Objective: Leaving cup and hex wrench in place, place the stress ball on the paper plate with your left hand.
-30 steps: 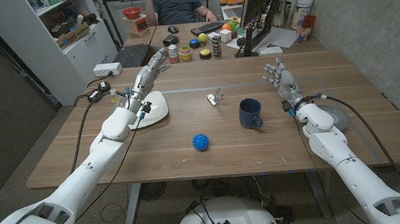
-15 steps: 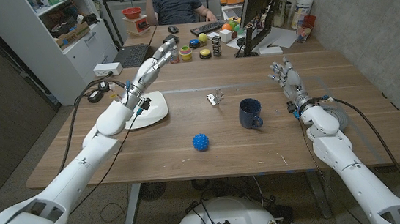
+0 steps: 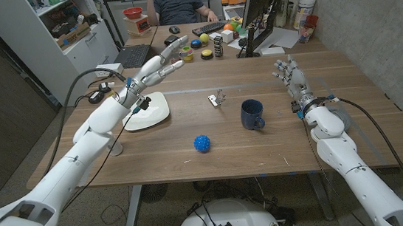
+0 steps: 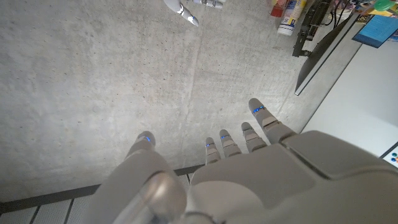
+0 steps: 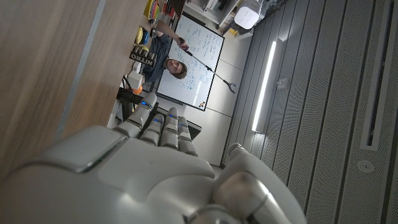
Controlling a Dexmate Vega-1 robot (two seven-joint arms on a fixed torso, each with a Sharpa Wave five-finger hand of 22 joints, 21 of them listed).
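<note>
One small blue knobbly stress ball (image 3: 202, 143) sits on wood.

The wooden table (image 3: 152, 144) carried a white paper plate (image 3: 151, 109) at its left side, a blue stress ball (image 3: 202, 143) near the front middle, a dark blue cup (image 3: 251, 113) right of centre, and a small hex wrench (image 3: 217, 98) behind the ball.
</note>
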